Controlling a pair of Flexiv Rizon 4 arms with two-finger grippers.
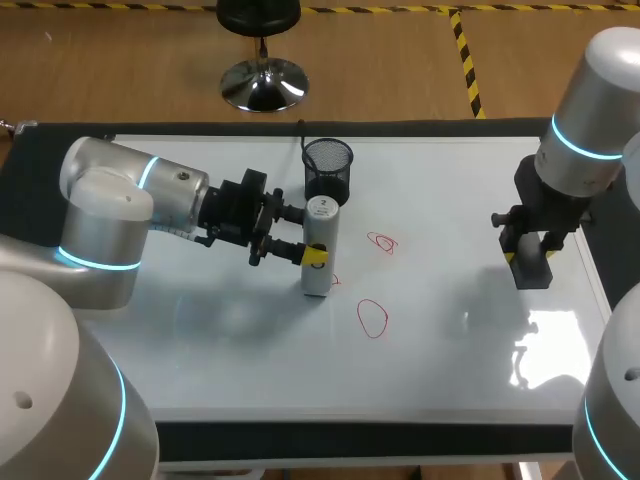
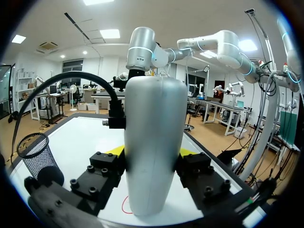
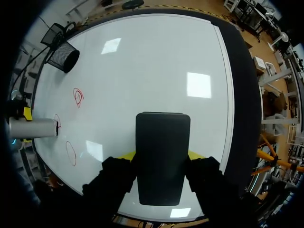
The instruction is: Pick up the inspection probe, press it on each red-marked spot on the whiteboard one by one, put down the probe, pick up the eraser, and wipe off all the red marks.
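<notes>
Probe: the inspection probe (image 1: 318,245) stands upright on the whiteboard (image 1: 450,330), just in front of the mesh pen cup (image 1: 328,165). Its foot is at the small red mark (image 1: 334,280).
Contact: the probe body hides the tip, so it probably presses the mark, but I cannot be sure.
Left gripper (image 1: 308,235): the fingers are closed on the probe's middle from two sides, about as wide apart as its body.
Right gripper (image 3: 160,155): it clamps the black eraser (image 3: 162,156) by its long sides, over the right part of the board.
Other marks: a scribbled mark (image 1: 383,242) and an oval mark (image 1: 372,318), both apart from the probe.
Handling, probe: it looks rigid, smooth and rounded, so it may slip. The mid-body hold seems right.
Handling, eraser: it looks like a light, firm block. The flat sides give a good hold.
Writing: a "2" can be read on the probe's top end, but no print on the eraser.
</notes>
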